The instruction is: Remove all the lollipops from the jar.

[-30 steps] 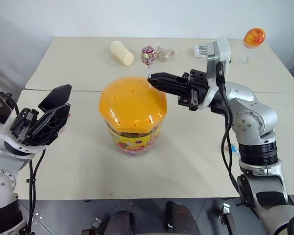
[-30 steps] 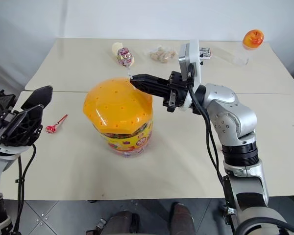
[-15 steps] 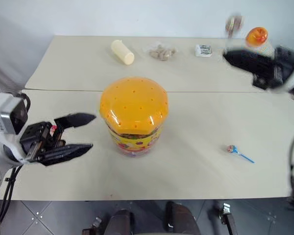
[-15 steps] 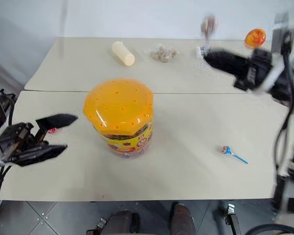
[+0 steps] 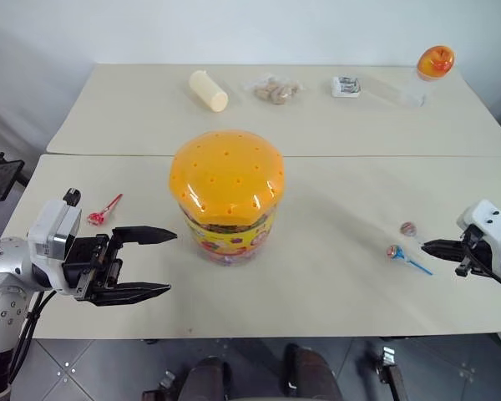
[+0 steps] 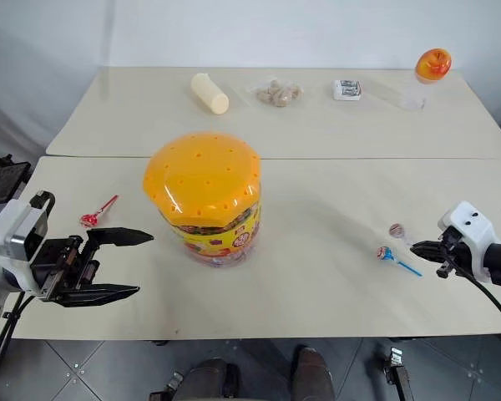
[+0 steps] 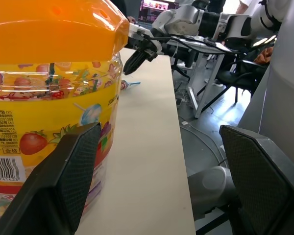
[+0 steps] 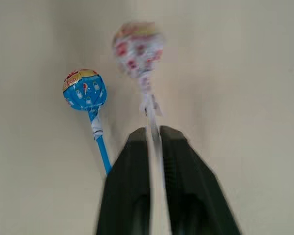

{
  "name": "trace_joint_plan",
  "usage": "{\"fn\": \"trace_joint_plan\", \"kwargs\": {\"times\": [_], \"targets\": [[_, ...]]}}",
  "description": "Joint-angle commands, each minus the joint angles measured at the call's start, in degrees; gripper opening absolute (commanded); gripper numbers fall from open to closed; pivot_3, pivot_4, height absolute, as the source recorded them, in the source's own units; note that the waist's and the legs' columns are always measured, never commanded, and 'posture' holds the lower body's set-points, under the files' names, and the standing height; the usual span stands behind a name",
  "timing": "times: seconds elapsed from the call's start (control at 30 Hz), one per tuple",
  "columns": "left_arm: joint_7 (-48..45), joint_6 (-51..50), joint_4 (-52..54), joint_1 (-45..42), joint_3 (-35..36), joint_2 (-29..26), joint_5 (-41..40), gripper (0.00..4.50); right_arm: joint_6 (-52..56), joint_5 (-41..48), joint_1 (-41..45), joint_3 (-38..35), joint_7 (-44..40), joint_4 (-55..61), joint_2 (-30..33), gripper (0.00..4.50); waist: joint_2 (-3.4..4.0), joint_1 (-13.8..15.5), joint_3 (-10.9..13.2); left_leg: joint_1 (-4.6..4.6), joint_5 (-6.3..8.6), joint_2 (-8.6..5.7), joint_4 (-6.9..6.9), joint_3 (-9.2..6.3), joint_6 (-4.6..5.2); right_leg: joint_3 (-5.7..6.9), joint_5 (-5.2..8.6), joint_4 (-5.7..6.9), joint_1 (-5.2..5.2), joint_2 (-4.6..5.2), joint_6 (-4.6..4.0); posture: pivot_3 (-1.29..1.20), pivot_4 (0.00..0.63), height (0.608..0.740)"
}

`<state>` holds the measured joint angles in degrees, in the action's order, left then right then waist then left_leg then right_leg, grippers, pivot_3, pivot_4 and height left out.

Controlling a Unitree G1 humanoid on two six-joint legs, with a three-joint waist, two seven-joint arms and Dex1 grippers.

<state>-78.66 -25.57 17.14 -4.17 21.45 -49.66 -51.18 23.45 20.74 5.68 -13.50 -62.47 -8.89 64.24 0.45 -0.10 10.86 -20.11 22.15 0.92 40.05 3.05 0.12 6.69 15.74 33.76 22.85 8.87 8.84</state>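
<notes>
The jar (image 5: 227, 196), a clear tub with a yellow label and a holed orange lid, stands mid-table. My left gripper (image 5: 172, 263) is open and level just left of it, its fingers (image 7: 73, 171) apart from the tub. A red lollipop (image 5: 93, 219) lies at the left. At the far right my right gripper (image 5: 424, 246) hovers low over the table. Its fingers are narrowly apart and the white stick of a lollipop (image 8: 137, 46) runs loosely between them, the head blurred. A blue lollipop (image 8: 84, 90) lies beside it on the table.
On the far table lie a cream cylinder (image 5: 208, 89), a bag of nuts (image 5: 271, 89), a small packet (image 5: 346, 85) and an orange ball-topped bottle (image 5: 430, 68). A seam (image 5: 359, 156) runs between the two tables behind the jar.
My right gripper swung from above the jar's lid out to the right and down to the table, carrying the white-stick lollipop, and has loosened. My left gripper sank and turned level toward the jar.
</notes>
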Motion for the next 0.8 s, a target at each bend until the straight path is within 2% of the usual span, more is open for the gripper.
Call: {"fn": "trace_joint_plan", "kwargs": {"times": [0.03, 0.13, 0.23, 0.3, 0.37, 0.5, 0.67, 0.8], "targets": [[-0.99, 0.53, -0.32, 0.59, 1.86, -0.81, -0.01, 4.09, -2.36, 1.26, -0.75, -2.43, -1.83, -0.53, -1.76, 1.74, 0.0, 0.19, 0.0, -0.01, 0.0, 0.0, 0.01, -0.02, 0.0, 0.01, 0.0, 0.0, 0.0, 0.0, 0.0, 0.0, 0.15, 0.74], [0.52, 0.32, -2.03, 0.83, 2.8, -0.97, 0.94, 4.09, -7.81, 2.7, -1.12, -5.0, -4.57, -1.35, -3.81, 2.77, 0.0, 0.24, 0.0, -0.03, 0.0, -0.01, 0.02, -0.03, 0.0, 0.01, 0.0, -0.01, 0.0, 0.0, 0.0, 0.0, 0.15, 0.74], [5.09, 5.69, -8.98, -0.99, 2.68, 0.29, 8.04, 4.09, -16.27, 10.05, 2.19, -11.12, -5.56, 1.0, -12.31, 3.8, 0.0, 0.09, 0.0, 0.01, 0.0, -0.01, 0.01, -0.02, 0.0, 0.01, 0.0, 0.0, -0.02, -0.02, 0.0, 0.0, 0.15, 0.74], [7.12, 7.85, -12.49, -1.39, 3.49, 1.12, 10.07, 4.09, -13.38, 15.17, 4.12, -10.69, -6.26, 6.68, -15.66, 4.48, 0.05, -0.19, 0.02, 0.03, 0.0, 0.02, 0.01, -0.01, 0.0, -0.01, 0.0, 0.02, -0.02, -0.06, -0.01, 0.0, 0.15, 0.74], [9.86, 10.48, -14.61, 0.11, 3.41, 1.39, 14.14, 4.09, -11.97, 17.92, 5.45, -8.86, -6.47, 11.65, -18.18, 4.48, 0.09, -0.28, 0.03, 0.04, 0.0, 0.05, 0.01, -0.01, -0.01, -0.01, -0.01, 0.05, -0.01, -0.08, -0.01, 0.0, 0.15, 0.74], [17.23, 13.95, -13.24, 2.79, 2.85, 5.01, 19.25, 4.09, -17.47, 15.02, 6.0, -2.91, -9.0, 16.35, -22.42, 4.48, 0.06, 0.08, 0.02, 0.03, 0.04, 0.11, -0.02, -0.09, -0.08, 0.06, -0.01, 0.06, 0.0, -0.13, 0.0, 0.0, 0.15, 0.74], [28.71, 14.89, -10.05, 6.25, 0.62, 11.53, 25.41, 4.09, -24.83, 8.37, 6.68, 4.31, -10.39, 12.38, -26.5, 4.48, 0.02, 1.13, 0.0, -0.04, 0.07, 0.04, 0.06, -0.17, -0.06, 0.07, -0.05, 0.07, 0.0, -0.1, 0.05, 0.0, 0.15, 0.74], [32.89, 19.51, -8.8, 6.71, -0.91, 14.79, 29.36, 4.09, -30.04, 5.01, 6.72, 5.55, -9.08, 8.86, -28.18, 4.48, 0.01, 1.32, 0.0, -0.01, 0.07, 0.07, 0.11, -0.16, -0.06, 0.07, -0.05, 0.11, -0.01, -0.11, 0.05, 0.0, 0.15, 0.74]]}}
